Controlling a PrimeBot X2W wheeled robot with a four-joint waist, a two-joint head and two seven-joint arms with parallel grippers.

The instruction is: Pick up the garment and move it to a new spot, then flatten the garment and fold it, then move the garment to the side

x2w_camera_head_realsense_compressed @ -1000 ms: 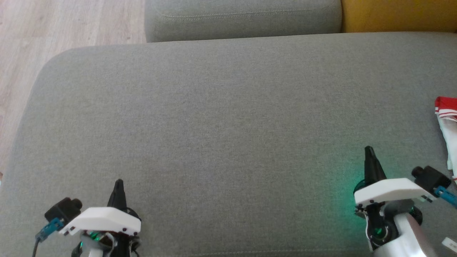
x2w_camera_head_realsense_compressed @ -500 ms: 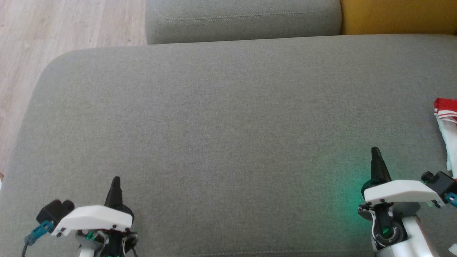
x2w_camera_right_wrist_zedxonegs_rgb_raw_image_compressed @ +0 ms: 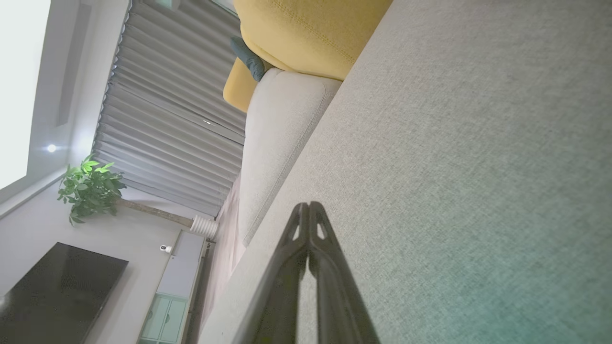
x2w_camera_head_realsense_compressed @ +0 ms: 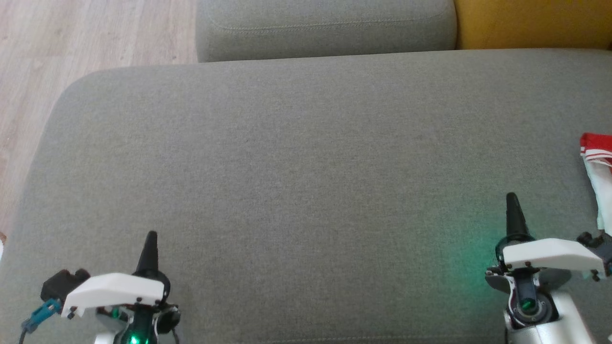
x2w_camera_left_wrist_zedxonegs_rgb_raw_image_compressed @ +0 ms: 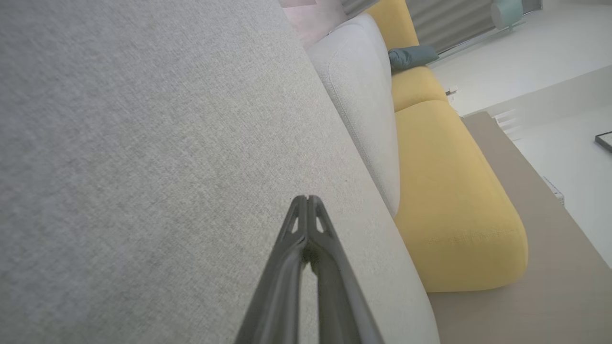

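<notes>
The garment (x2w_camera_head_realsense_compressed: 598, 169), white with a red striped band, lies at the far right edge of the head view on the grey sofa seat (x2w_camera_head_realsense_compressed: 306, 167), partly cut off by the frame. My right gripper (x2w_camera_head_realsense_compressed: 512, 200) is shut and empty, hovering low at the lower right, a little to the left of the garment. My left gripper (x2w_camera_head_realsense_compressed: 150, 239) is shut and empty at the lower left, far from the garment. In the left wrist view my left gripper (x2w_camera_left_wrist_zedxonegs_rgb_raw_image_compressed: 308, 199) has its tips pressed together above the seat; in the right wrist view my right gripper (x2w_camera_right_wrist_zedxonegs_rgb_raw_image_compressed: 309, 206) looks the same.
A grey back cushion (x2w_camera_head_realsense_compressed: 325, 26) runs along the far side of the seat, with a yellow cushion (x2w_camera_head_realsense_compressed: 533, 21) to its right. Wooden floor (x2w_camera_head_realsense_compressed: 71, 43) lies beyond the seat's rounded left corner. A green glow tints the fabric by my right gripper.
The head camera has shifted a little. Both grippers have drifted outward and stayed shut: the left one slightly up and to the left, the right one to the right, nearer the garment.
</notes>
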